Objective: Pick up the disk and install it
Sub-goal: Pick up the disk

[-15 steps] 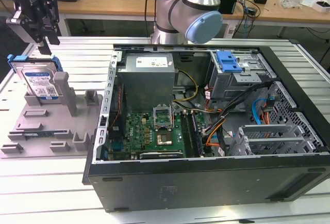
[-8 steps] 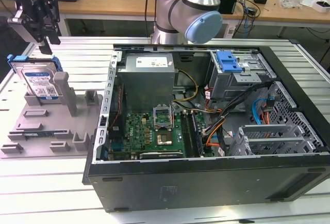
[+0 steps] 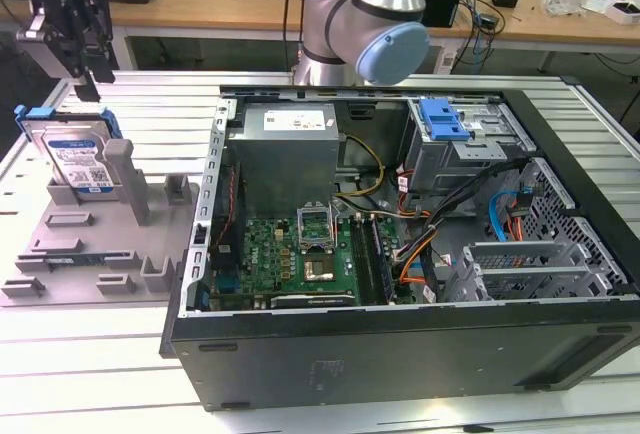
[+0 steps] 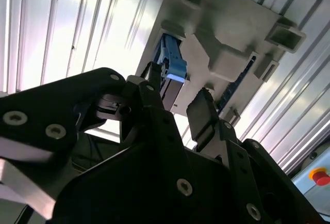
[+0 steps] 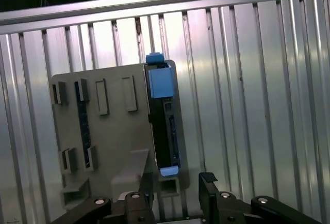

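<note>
Gripper (image 3: 94,78), jaws apart and empty, hovers above the disk (image 3: 78,159), which stands on edge in the grey holder (image 3: 90,246) at 9 o'clock of the computer case (image 3: 400,354). Likely rigid, dense and shock-sensitive; grip the blue frame sides.

wooden desk (image 3: 200,4) behind ribbed table (image 3: 100,354)

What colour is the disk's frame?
Bright blue plastic bracket on the flat silver disk; best in the exterior view.
</note>
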